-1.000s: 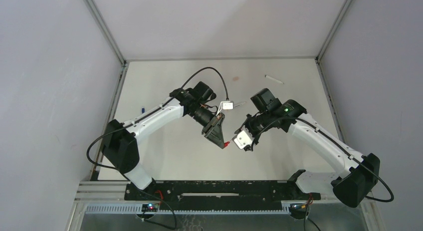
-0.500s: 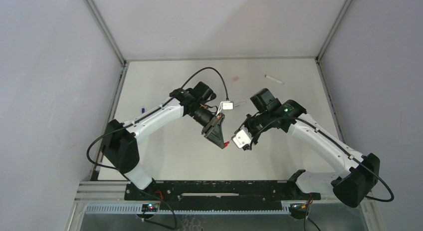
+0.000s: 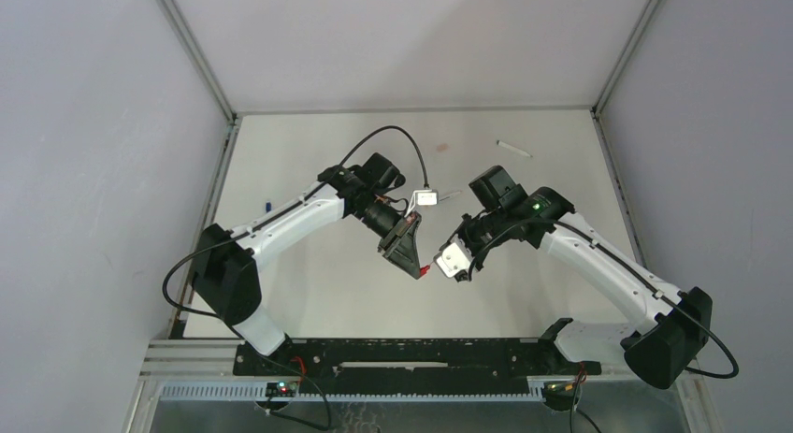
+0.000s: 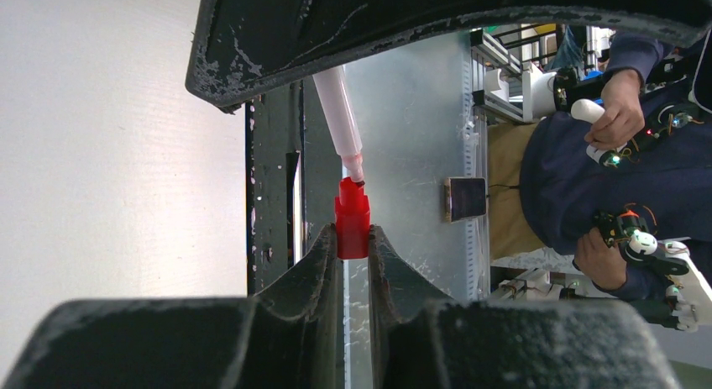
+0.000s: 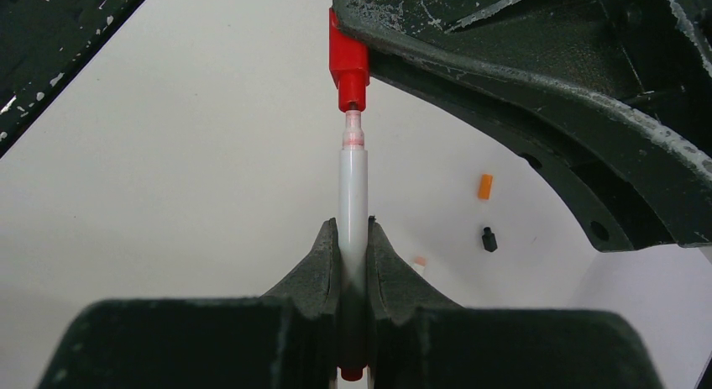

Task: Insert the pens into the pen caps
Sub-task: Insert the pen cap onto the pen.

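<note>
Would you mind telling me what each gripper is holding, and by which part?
The left gripper pinches the red cap by its wider end; the right gripper clamps the white pen by the rear part of its barrel.

No legible text, labels or numbers.

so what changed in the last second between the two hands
The right hand, shut on the pen, edged slightly towards the left hand, which holds the red cap; the tip is now at the cap's mouth. The left hand and the loose pen at the far side stayed put.
</note>
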`<state>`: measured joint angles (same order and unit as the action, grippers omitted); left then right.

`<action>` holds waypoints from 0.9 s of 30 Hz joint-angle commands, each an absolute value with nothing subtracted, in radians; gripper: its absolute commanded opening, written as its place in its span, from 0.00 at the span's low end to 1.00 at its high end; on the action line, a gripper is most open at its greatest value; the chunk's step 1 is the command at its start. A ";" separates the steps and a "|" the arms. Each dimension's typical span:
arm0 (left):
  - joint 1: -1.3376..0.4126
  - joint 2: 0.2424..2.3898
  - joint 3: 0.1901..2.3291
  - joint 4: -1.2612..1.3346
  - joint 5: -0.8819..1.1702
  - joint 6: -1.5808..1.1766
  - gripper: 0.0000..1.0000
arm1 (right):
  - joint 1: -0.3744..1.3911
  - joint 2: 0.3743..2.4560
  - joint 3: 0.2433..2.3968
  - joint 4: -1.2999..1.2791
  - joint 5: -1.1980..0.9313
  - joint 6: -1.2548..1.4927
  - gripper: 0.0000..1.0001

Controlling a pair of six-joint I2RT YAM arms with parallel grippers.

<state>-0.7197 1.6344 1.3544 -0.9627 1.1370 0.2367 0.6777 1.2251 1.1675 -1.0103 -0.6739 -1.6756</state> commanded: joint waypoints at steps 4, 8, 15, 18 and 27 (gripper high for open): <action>-0.726 1.621 1.371 -0.943 1.188 0.247 0.07 | 0.680 1.217 1.169 -1.007 -0.684 -1.658 0.00; -0.725 1.623 1.371 -0.943 1.189 0.249 0.07 | 0.676 1.215 1.168 -1.009 -0.689 -1.655 0.00; -0.725 1.623 1.371 -0.942 1.192 0.247 0.06 | 0.677 1.213 1.167 -1.008 -0.689 -1.658 0.00; -0.725 1.620 1.369 -0.942 1.191 0.247 0.06 | 0.671 1.212 1.168 -0.999 -0.683 -1.651 0.00; -0.725 1.634 1.382 -0.940 1.190 0.228 0.06 | 0.686 1.210 1.167 -1.012 -0.689 -1.661 0.00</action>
